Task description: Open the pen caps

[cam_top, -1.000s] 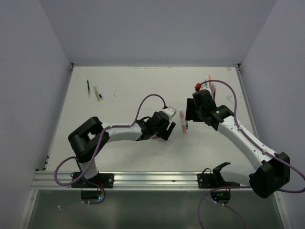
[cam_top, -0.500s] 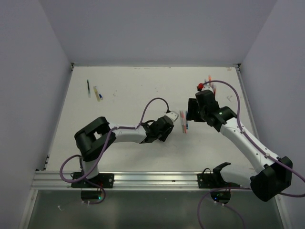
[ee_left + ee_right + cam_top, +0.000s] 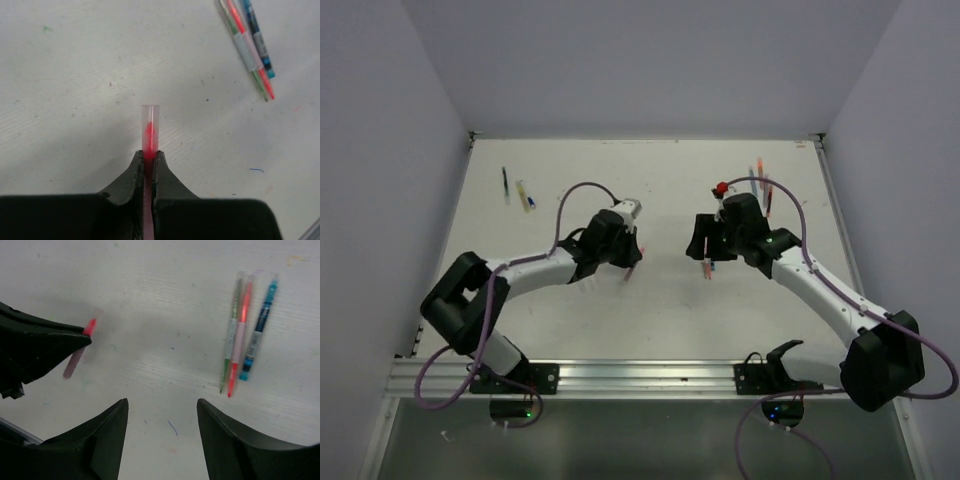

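The white worktop (image 3: 660,320) fills my view. On it the left arm (image 3: 535,268) and the right arm (image 3: 820,290) angle in towards each other. My right gripper (image 3: 161,405) stands wide, with nothing between its jaws. Ahead of it and to its right lie three pens (image 3: 240,340), green, pink and blue, packed side by side. My left gripper (image 3: 148,156) is clamped tight on a pink pen (image 3: 74,364). The pen cap (image 3: 150,122), a clear stub with red showing through, sticks straight out past that gripper's tips and sits on the pen.
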Tool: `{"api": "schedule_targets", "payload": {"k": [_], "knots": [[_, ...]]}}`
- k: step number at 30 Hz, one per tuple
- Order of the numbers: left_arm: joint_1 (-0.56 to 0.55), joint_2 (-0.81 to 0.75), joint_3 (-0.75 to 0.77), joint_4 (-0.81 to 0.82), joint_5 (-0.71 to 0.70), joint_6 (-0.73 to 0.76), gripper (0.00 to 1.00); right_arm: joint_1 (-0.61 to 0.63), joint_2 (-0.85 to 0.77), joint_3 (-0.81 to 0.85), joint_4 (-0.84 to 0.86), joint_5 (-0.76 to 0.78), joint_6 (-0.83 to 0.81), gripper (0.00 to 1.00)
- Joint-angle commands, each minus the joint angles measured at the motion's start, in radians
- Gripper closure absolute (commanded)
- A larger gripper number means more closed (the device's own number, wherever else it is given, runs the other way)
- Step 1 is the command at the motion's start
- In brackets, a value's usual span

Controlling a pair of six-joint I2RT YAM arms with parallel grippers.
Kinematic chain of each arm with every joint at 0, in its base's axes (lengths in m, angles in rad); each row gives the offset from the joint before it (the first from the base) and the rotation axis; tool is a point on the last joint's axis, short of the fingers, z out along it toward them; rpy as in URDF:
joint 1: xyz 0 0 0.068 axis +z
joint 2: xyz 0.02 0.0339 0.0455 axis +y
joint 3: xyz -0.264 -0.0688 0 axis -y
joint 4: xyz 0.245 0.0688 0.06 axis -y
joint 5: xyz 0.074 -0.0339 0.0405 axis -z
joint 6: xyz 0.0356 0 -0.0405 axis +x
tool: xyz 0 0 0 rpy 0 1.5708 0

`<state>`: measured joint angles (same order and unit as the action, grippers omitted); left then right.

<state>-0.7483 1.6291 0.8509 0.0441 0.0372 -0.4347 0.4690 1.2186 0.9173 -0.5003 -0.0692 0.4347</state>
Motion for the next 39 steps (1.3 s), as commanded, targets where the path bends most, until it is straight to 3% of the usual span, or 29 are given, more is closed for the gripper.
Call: {"api": "schedule_targets", "payload": {"k": [1,7,14,30,33,35,36,37,39], "knots": [[0.061,-0.17,-0.061,0.157,0.162,-0.134,1.0,-0.004,0.016,-0.067,0.246,-0.225,0.069,0.4],[0.07,-0.377,-0.196,0.279,0.079,-0.381,1.0,0.1,0.042,-0.195,0.615,-0.28,0.258,0.41],[0.07,-0.538,-0.334,0.376,-0.033,-0.481,1.0,0.145,0.091,-0.284,0.968,-0.323,0.449,0.43],[0.07,-0.561,-0.429,0.511,-0.054,-0.588,1.0,0.269,0.22,-0.258,1.115,-0.33,0.512,0.54],[0.07,-0.574,-0.431,0.511,-0.06,-0.596,1.0,0.286,0.242,-0.253,1.132,-0.33,0.516,0.6],[0.07,-0.578,-0.431,0.513,-0.06,-0.593,1.0,0.292,0.265,-0.252,1.138,-0.325,0.51,0.7],[0.07,-0.577,-0.429,0.516,-0.056,-0.592,1.0,0.299,0.269,-0.245,1.137,-0.327,0.507,0.88],[0.07,-0.577,-0.429,0.516,-0.054,-0.584,1.0,0.299,0.278,-0.244,1.135,-0.328,0.5,0.97],[0.07,-0.575,-0.423,0.51,-0.051,-0.572,1.0,0.307,0.28,-0.239,1.131,-0.334,0.489,1.0]]}}
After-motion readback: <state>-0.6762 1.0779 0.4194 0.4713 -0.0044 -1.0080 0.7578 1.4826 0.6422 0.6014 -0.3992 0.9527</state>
